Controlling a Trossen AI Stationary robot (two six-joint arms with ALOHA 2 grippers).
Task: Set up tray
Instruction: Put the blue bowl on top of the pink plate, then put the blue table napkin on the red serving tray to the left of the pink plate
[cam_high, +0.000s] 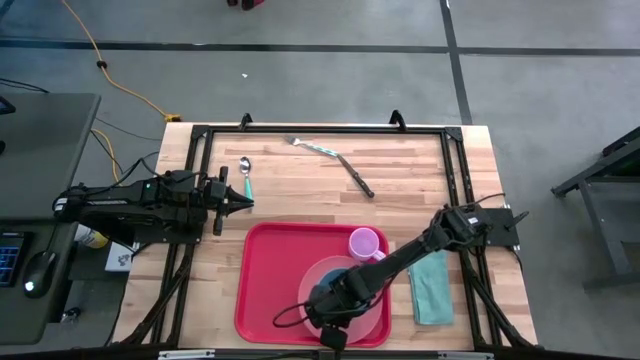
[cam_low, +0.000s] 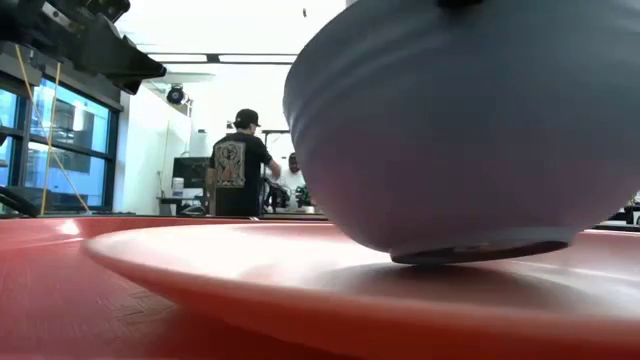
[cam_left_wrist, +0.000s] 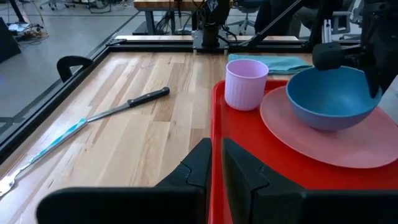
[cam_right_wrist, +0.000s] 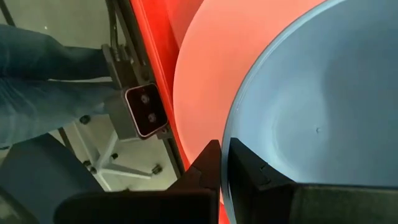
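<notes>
The red tray (cam_high: 268, 290) lies near the table's near edge. A salmon-pink plate (cam_high: 372, 322) lies on it, and a blue bowl (cam_left_wrist: 326, 99) is held tilted just over the plate (cam_low: 300, 290). A pink cup (cam_high: 365, 243) stands upright on the tray's far right part. My right gripper (cam_right_wrist: 222, 163) is shut on the bowl's near rim. My left gripper (cam_left_wrist: 216, 163) hovers slightly open and empty by the tray's far left corner, pointing right. A spoon (cam_high: 246, 175), a fork (cam_high: 315, 147) and a knife (cam_high: 357, 178) lie on the bare wood beyond the tray. My right gripper pinches the bowl's rim (cam_right_wrist: 229, 140) on its near side, one finger inside the bowl and one outside. The fingers (cam_left_wrist: 375, 59) come from above, slanting toward the table's near edge. The bowl is tilted, with its foot (cam_low: 480, 252) just off the plate.
A folded teal cloth (cam_high: 432, 286) lies on the wood right of the tray. The black frame rail (cam_high: 320, 128) runs round the table. People stand in the room beyond (cam_low: 238, 165). A person's leg (cam_right_wrist: 43, 74) shows past the near edge.
</notes>
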